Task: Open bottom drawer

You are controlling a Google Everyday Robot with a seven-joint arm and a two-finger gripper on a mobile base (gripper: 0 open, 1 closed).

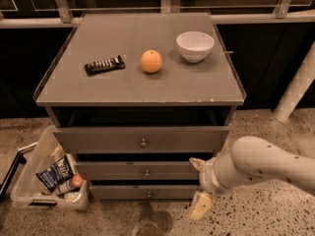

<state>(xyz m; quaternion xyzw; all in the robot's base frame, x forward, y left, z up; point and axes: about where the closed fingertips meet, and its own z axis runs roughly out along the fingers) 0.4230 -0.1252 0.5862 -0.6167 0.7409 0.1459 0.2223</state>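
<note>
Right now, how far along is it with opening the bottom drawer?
Done: nothing yet. The bottom drawer looks shut, with no tray showing. In hand: the end effector hangs open to the right of that drawer, about level with it and apart from its knob. Left: reach the knob, grip it, and pull the drawer out.

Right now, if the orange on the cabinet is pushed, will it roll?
The orange is round and sits on a flat top, so it would probably roll. It looks firm, likely not fragile. The gripper hangs low, beside the bottom drawer, far from the orange.
</note>
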